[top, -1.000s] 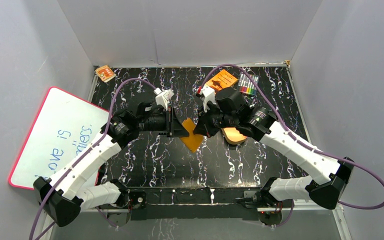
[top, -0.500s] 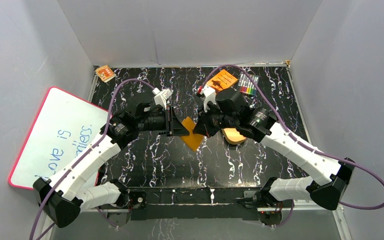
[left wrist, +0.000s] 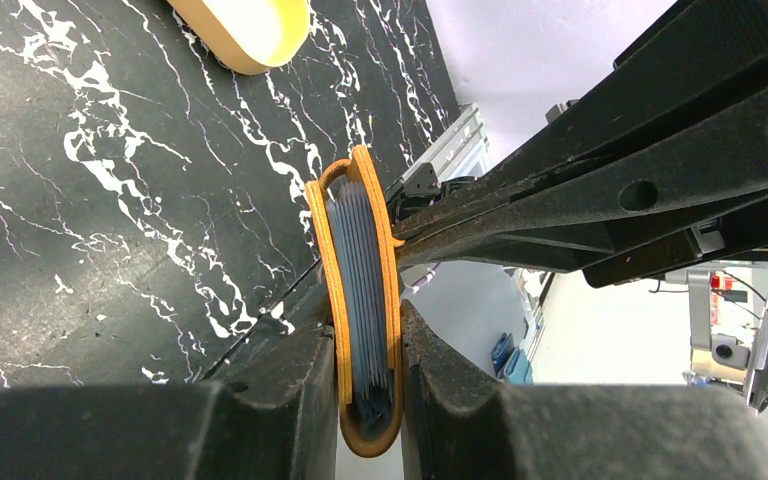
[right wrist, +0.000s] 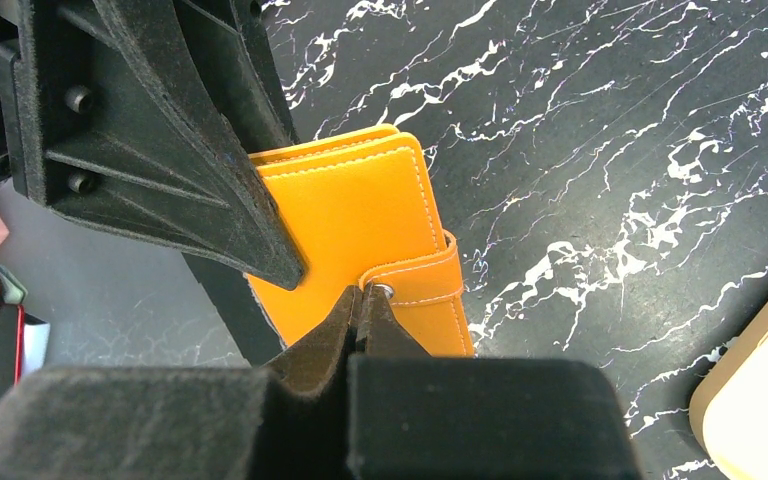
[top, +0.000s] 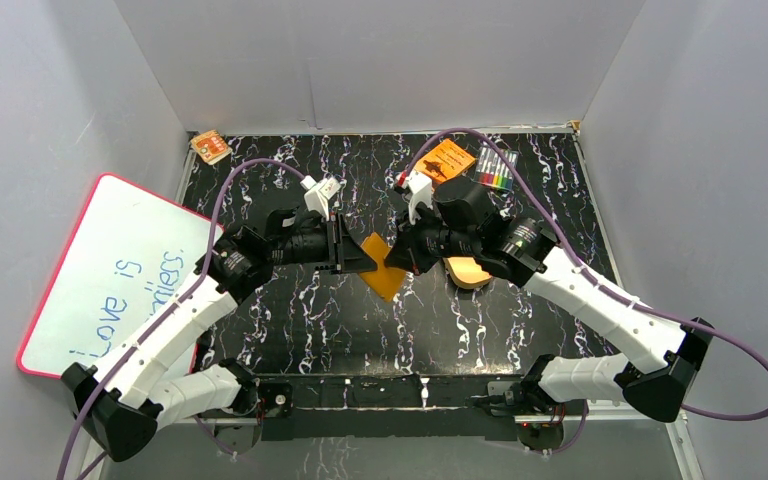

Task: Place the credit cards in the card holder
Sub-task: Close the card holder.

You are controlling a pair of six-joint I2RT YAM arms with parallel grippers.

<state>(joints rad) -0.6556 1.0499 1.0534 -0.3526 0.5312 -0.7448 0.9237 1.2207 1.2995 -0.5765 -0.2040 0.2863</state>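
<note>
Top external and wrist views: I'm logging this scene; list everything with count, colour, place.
card holder: 1, orange, table centre, between both grippers
plastic sleeves: several, grey-blue, inside the card holder
oval tray: 1, yellow, right of centre
book: 1, orange, far edge
marker pack: 1, multicoloured, beside book
small packet: 1, orange, far-left corner
whiteboard: 1, white, red-rimmed, left
table: 1, black marbled
left gripper: fingers clamp card holder
right gripper: fingers shut on its strap

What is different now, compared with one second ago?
Very little. The left arm drew its elbow slightly back and outward; the card holder hardly moved. The left fingers and right fingers stay shut on it above the table. The tray, book and whiteboard kept their places.
</note>
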